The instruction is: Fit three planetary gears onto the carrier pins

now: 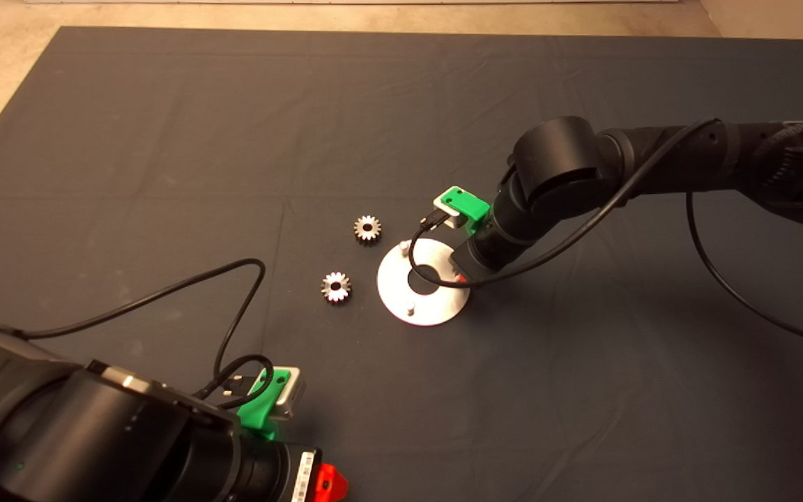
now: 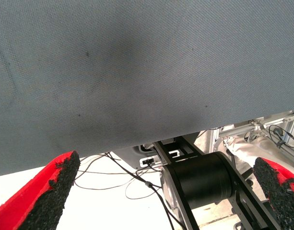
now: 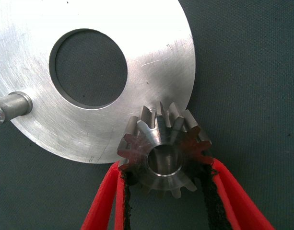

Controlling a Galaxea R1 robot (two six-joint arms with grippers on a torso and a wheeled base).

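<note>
The silver carrier disc [image 1: 436, 308] lies mid-mat, with two of its pins [image 1: 402, 245] showing in the head view; the third is hidden under the right arm. My right gripper [image 1: 459, 278] is at the disc's right edge, shut on a planetary gear [image 3: 163, 148]. The right wrist view shows the red fingers [image 3: 106, 201] clamping the gear's sides over the disc's rim [image 3: 151, 62], with one pin [image 3: 10, 106] off to the side. I cannot tell whether a pin sits in the gear's hole. Two more gears [image 1: 367, 228] [image 1: 336, 286] lie flat left of the disc. My left gripper [image 1: 328, 482] is parked at the lower left, open and empty.
Black cables loop from both wrists; the right one hangs over the disc [image 1: 412, 261]. The left wrist view shows its gripper [image 2: 166, 160] past the mat's edge [image 2: 137, 139], above floor, wires and a black cylinder [image 2: 199, 179].
</note>
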